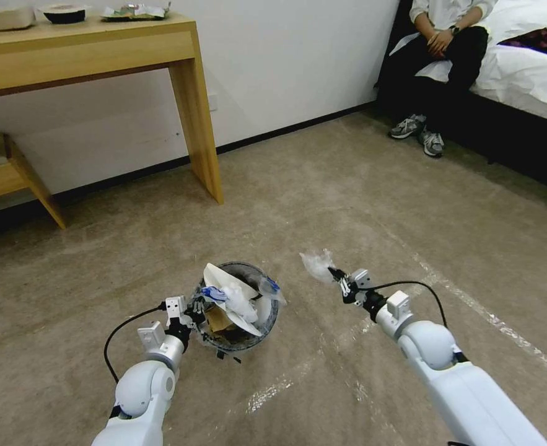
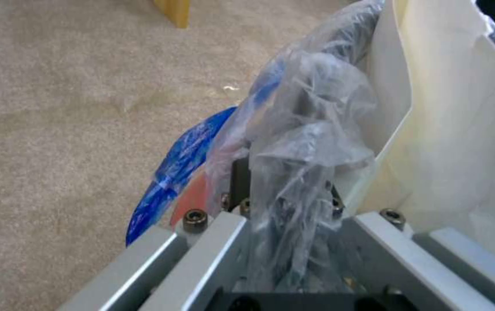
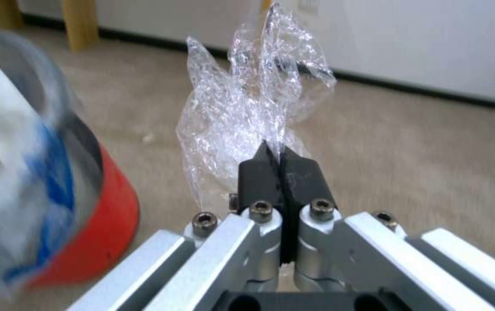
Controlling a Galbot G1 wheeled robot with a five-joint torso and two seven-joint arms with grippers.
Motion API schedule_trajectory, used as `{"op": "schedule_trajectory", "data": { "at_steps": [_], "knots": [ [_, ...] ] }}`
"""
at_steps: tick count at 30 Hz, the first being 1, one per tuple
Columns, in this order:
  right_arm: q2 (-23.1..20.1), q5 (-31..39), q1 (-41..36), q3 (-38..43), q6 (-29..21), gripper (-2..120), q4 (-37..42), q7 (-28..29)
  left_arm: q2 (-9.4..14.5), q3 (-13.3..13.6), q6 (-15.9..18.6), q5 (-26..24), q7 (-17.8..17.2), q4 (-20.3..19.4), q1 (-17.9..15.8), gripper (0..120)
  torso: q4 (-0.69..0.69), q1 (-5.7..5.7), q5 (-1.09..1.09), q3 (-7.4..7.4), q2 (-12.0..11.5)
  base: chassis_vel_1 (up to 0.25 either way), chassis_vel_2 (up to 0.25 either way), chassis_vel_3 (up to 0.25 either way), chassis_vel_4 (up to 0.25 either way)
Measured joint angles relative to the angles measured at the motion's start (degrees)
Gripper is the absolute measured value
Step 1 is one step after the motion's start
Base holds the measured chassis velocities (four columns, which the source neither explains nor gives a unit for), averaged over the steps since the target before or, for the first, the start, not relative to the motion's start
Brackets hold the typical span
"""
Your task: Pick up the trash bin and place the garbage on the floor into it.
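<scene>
Your left pincer (image 1: 194,310) is clenched on the near-left rim of the trash bin (image 1: 272,323), with the crinkly bag liner (image 2: 299,142) squeezed in its grip. The bin sits low over the floor (image 1: 323,186), in front of you and a bit to the left. You cannot tell if it rests on the carpet or hangs just above it. It is already stuffed: a flat white slipper (image 1: 230,294), some brown paper (image 1: 218,319) and white tissue (image 1: 242,302) poke out of the top.

Your right pincer (image 1: 337,277) is shut tight on a scrunched piece of clear plastic wrap (image 1: 316,263). It holds it up just to the right of the bin, close but not yet over the opening.

The wrap looks very light and floppy. It is thin and slippery too, so it could slide out of a weak grip, or cling to the black pads (image 3: 259,172) when you let go. You have it by one pinched edge, and that looks like a good spot. Bring it well over the middle of the bin before you open up.

The bin looks light but stiff at the rim. The liner is slick, so a rim grip could slip. Keep the bin level, because the slipper sticks up high and could tip out.
</scene>
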Motion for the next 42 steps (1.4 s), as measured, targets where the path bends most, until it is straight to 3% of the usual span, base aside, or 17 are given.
{"op": "schedule_trajectory", "data": {
  "at_steps": [7, 20, 27, 42],
  "knots": [
    [-1.9, 2.3, -1.6, 0.0, -1.6, 0, 8.1, 0.2, 0.3, 0.4, 0.0, 0.5, 0.3, -0.2, 0.6, 1, 0.01, 0.00, -0.01, 0.00, 0.0, 0.000, 0.000, 0.000, 0.000],
    [-3.5, 3.1, -1.7, -4.5, -2.7, 0, 14.4, -0.7, -0.7, 1.9, 0.1, 2.4, 1.1, -0.5, 1.7, 1, 0.01, 0.00, -0.01, 0.00, 0.0, 0.000, 0.000, 0.000, 0.000],
    [-2.2, 0.7, -2.1, -6.9, -3.1, 0, 15.0, -2.1, -0.6, 3.2, 0.1, 3.1, 1.6, -2.4, 2.8, 1, 0.00, 0.00, -0.01, 0.01, 0.0, 0.000, 0.000, 0.000, 0.000],
    [0.6, -4.4, -4.5, -10.0, -1.9, 0, 11.9, -3.7, -1.5, 4.5, 0.4, 3.7, 1.6, -2.7, 2.5, 1, 0.00, 0.00, -0.01, 0.01, 0.0, 0.000, 0.000, 0.000, 0.000]
  ]
}}
